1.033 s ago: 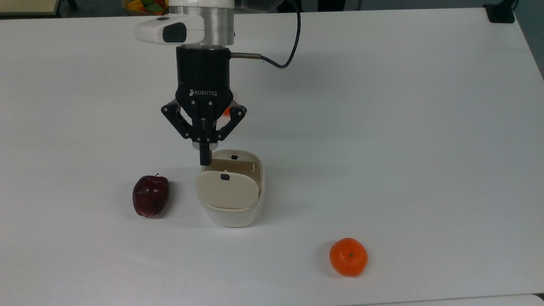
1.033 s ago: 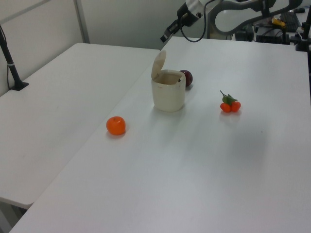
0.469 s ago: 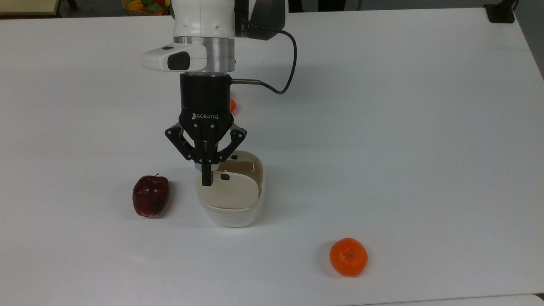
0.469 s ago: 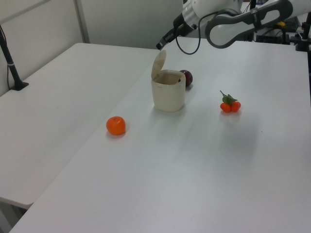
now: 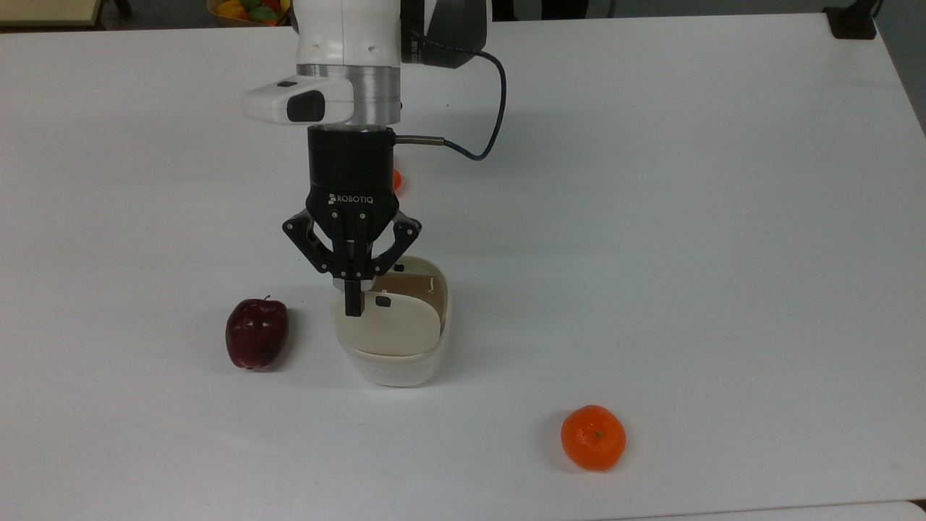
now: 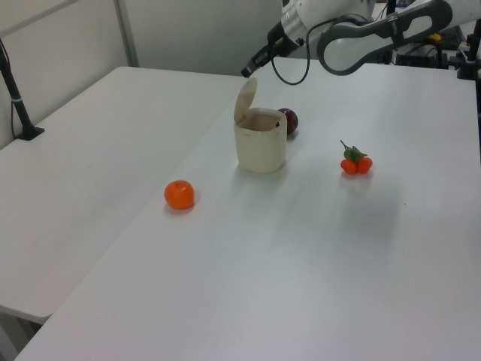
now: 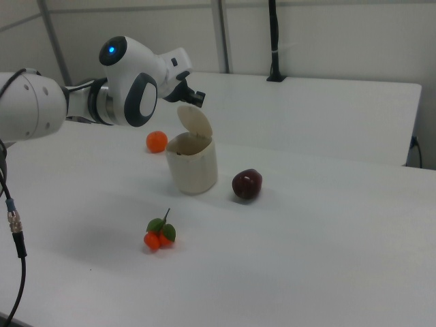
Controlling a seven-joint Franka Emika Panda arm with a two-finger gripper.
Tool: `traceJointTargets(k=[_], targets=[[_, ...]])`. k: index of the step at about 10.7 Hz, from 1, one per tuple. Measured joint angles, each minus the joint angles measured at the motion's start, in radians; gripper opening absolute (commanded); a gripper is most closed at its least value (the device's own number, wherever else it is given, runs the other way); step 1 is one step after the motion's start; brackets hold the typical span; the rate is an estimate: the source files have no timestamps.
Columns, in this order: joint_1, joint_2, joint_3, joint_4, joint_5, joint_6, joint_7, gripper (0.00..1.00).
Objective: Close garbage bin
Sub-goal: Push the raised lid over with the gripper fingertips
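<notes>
The garbage bin (image 5: 394, 340) stands on the white bench (image 5: 651, 217), its lid (image 6: 245, 100) tipped up and open; the left view shows the lid rising from the rim on the left view's left side. In the top view, a small black button (image 5: 383, 301) sits on the lid's face. The gripper (image 5: 353, 307) hangs right at the lid's upper edge, fingers pressed together into one black tip, and whether it touches the lid I cannot tell. A dark red apple (image 5: 256, 333) lies just beside the bin on the top view's left. An orange (image 5: 593, 437) sits well apart toward the top view's lower right. Small orange fruits with green leaves (image 7: 159, 234) lie near the bin in the right view.
</notes>
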Motion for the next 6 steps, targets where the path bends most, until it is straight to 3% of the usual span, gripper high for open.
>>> traceJointTargets(k=[6], targets=[[0.002,-0.034,0.004,0.018,0.000,-0.312,0.000,0.00]])
